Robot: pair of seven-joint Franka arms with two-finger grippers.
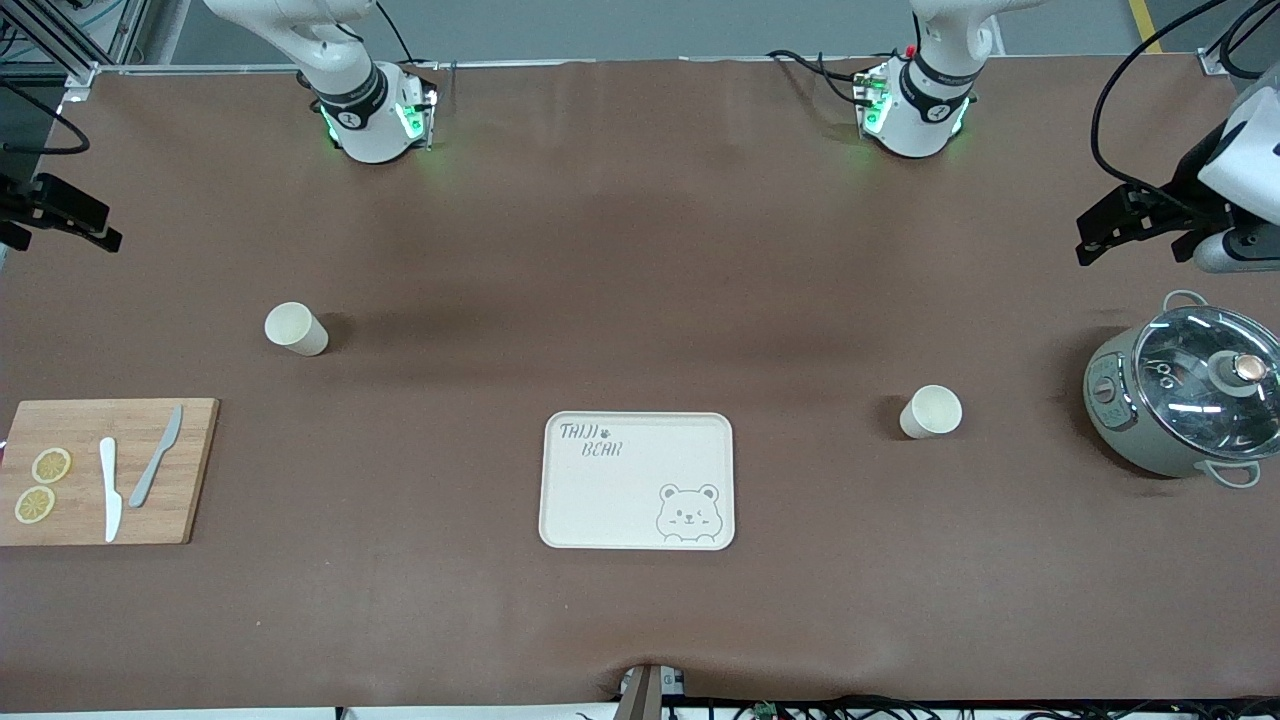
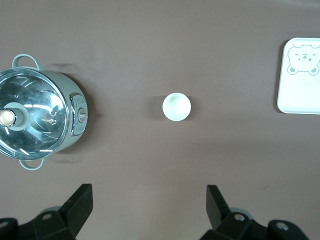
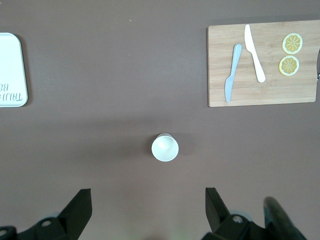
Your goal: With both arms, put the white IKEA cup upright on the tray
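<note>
Two white cups stand upright on the brown table. One cup (image 1: 931, 411) (image 2: 176, 107) stands between the cream tray (image 1: 637, 480) (image 2: 300, 76) and the pot. The other cup (image 1: 296, 328) (image 3: 165, 147) stands toward the right arm's end, farther from the front camera than the cutting board. The tray lies empty at the table's middle, and its edge shows in the right wrist view (image 3: 12, 70). My left gripper (image 1: 1105, 232) (image 2: 149, 210) hangs open and empty high over the table near the pot. My right gripper (image 1: 75, 222) (image 3: 148, 212) hangs open and empty high over the right arm's end.
A grey-green pot with a glass lid (image 1: 1185, 400) (image 2: 37, 121) stands at the left arm's end. A wooden cutting board (image 1: 100, 470) (image 3: 262, 64) with two knives and two lemon slices lies at the right arm's end.
</note>
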